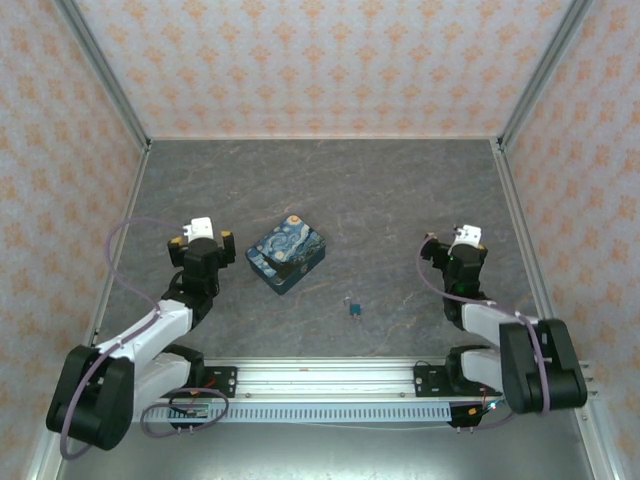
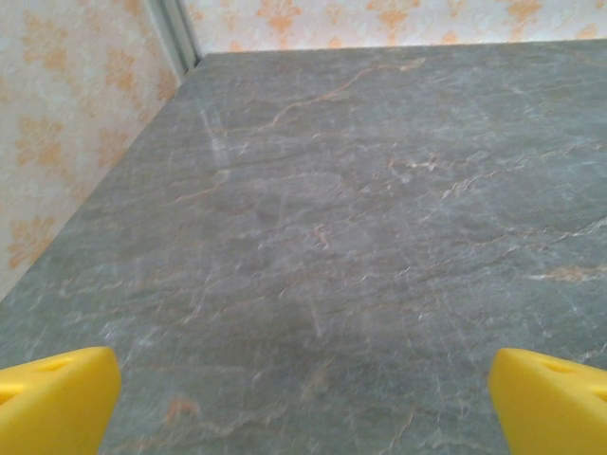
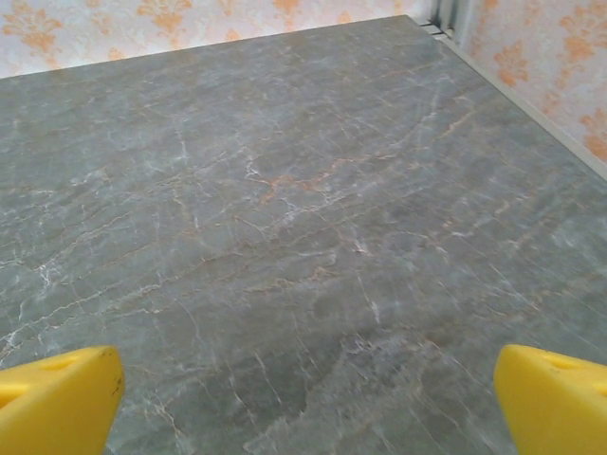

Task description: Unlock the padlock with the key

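- Grey marbled table (image 1: 400, 200), veined in rust and white; pale wallpaper (image 1: 320, 60) with orange florets closes it in at the back and both sides; metal posts (image 1: 100, 70) climb from the back corners; a rail (image 1: 330, 375) runs along the bottom of the frame.
- From above: the box (image 1: 286, 256), blue swirl print, sits left of centre, turned cornerwise; the padlock (image 1: 355, 310) lies on bare table just below and right of it, clear of the box, roughly midway between the arms.
- A pale metal bit shows at the padlock's upper end; too small to call it shackle or key.
- Left gripper (image 1: 201, 239) at mid-left, near the box, not touching; right gripper (image 1: 455, 243) at mid-right, well apart from the padlock.
- Left wrist view: yellow fingers (image 2: 52, 403) in the bottom corners, spread wide, jaws released over bare stone; wall and post at upper left.
- Right wrist view: the same wide spread, nothing grasped; wall along the top, post at upper right.
- Overhead gives the layout; the wrist views give the veining up close.
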Motion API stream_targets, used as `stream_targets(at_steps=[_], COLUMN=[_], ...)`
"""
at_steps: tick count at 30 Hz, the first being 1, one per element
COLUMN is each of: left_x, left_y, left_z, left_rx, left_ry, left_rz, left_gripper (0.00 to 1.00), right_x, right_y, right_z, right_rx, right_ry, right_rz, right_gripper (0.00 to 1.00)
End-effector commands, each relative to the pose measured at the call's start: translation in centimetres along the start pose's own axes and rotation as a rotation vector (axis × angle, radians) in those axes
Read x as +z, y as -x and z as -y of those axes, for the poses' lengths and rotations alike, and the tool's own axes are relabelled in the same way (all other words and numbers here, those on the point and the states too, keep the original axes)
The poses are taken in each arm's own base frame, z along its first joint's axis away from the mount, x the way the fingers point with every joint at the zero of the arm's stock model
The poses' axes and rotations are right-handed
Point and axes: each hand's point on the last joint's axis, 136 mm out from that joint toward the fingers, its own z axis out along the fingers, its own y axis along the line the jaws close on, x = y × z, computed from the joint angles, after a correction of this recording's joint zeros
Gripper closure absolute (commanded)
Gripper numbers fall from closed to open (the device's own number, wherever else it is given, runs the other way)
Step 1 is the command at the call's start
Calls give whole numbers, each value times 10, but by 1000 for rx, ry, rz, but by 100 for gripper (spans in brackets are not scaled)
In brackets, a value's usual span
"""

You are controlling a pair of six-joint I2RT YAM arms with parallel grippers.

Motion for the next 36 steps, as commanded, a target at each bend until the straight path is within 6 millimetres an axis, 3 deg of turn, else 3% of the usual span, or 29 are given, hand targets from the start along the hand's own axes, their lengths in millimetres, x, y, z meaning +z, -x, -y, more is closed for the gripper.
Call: stream_targets(at_steps=[1,4,12,16,19,36], left_x=[9,20,46,57,73,73], left_y=[28,21,-5,-2,-4,-3], left_z=[6,9,25,33,21,21], left_rx=[-2,-9,3,24,-46,-45], left_ry=[-36,-53,-108,-132,-128,-130], left_rz=[143,152,103,66,-19,-15], left_gripper=[0,0,0,0,0,0], right_x=[12,26,46,58,58,57], right_y=[35,19,15,16,16,17], right_z=[-17,-17,-27,-8,-8,-9], right_rx=[-9,-7,-36,44,44,24], right_ry=[82,89,128,64,64,41], right_rz=[128,109,4,-42,-40,-36], right_gripper=[1,1,1,1,1,1])
